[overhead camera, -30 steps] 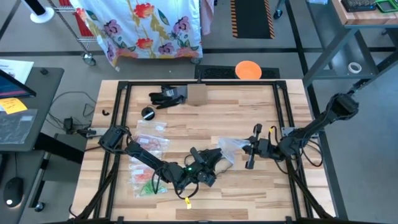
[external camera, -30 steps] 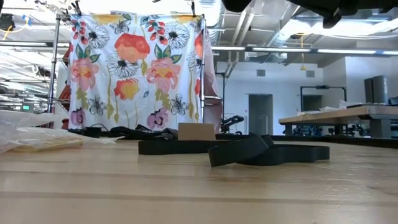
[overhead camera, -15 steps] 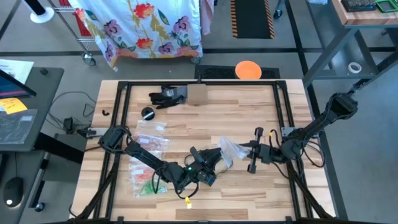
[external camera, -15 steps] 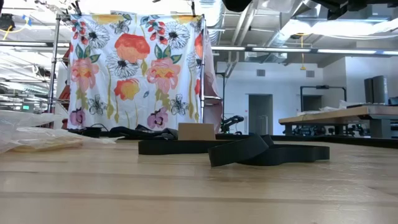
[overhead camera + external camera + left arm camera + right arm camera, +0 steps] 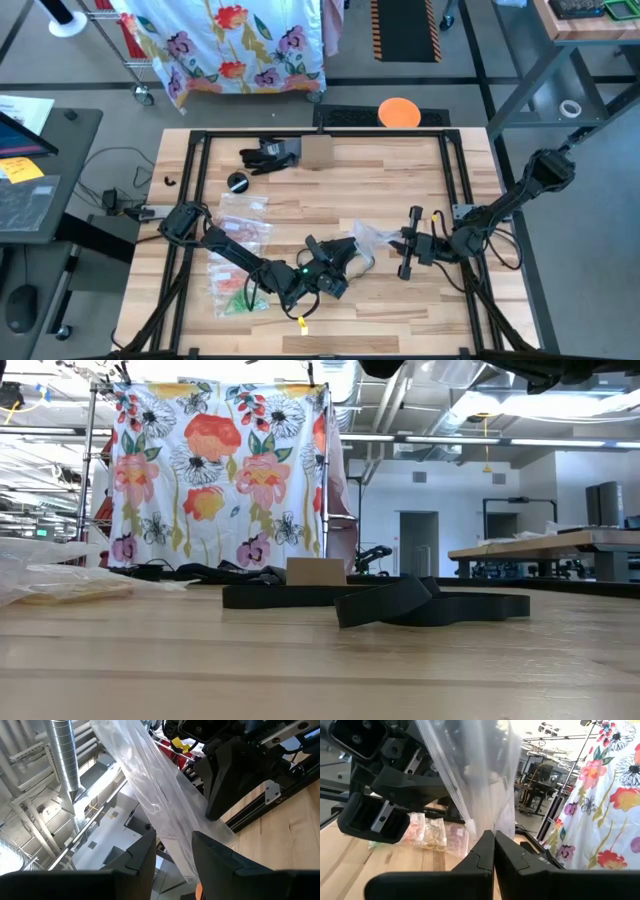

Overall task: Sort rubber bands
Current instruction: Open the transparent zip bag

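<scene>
Your wooden counter (image 5: pixel 330 190) sits before a floral curtain (image 5: pixel 220 480). Your left tool (image 5: pixel 345 258) has its jaws partly apart around one edge of a clear plastic bag (image 5: pixel 368 240); your right tool (image 5: pixel 400 243), pinched tight, holds the opposite edge. The bag hangs from your right tool alone. The rubber bands (image 5: pixel 235 290) lie bagged beside the left arm, near the counter's left edge.

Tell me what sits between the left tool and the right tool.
A clear plastic bag spans the gap in the high view, pinched by the shut right tool and loose at the left tool's parted fingers, as both wrist views show.
</scene>
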Robot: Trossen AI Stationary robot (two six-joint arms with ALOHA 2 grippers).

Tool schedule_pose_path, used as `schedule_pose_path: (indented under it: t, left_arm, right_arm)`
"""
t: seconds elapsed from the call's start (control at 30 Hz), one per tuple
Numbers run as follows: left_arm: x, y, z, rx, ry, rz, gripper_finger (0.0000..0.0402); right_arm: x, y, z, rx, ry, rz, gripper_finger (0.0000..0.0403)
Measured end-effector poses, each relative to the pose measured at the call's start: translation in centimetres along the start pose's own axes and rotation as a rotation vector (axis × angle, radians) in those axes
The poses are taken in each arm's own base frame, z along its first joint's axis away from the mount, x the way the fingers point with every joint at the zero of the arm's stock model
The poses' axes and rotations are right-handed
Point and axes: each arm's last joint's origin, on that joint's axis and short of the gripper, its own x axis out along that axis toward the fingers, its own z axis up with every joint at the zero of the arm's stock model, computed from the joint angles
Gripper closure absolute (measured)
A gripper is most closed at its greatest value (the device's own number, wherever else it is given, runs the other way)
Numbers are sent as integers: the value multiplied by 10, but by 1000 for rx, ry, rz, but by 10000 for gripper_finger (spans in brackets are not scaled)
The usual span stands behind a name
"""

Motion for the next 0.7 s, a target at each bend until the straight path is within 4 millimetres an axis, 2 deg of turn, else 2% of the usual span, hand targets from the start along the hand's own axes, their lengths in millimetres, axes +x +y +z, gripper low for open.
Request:
schedule_pose_path:
  t: [0.2,0.37,0.43,0.7]
  left_arm:
    - [6,1,-4,-28,36,10,298]
    - [7,0,-6,-38,49,9,374]
    - [7,-1,-5,-41,34,1,393]
    - [7,-2,-5,-65,26,-4,400]
  right_arm:
    - [0,0,0,-2,1,1,403]
    - [0,0,-1,-12,8,4,403]
    - [0,1,-2,-17,11,6,403]
    - [0,1,-1,-47,8,8,391]
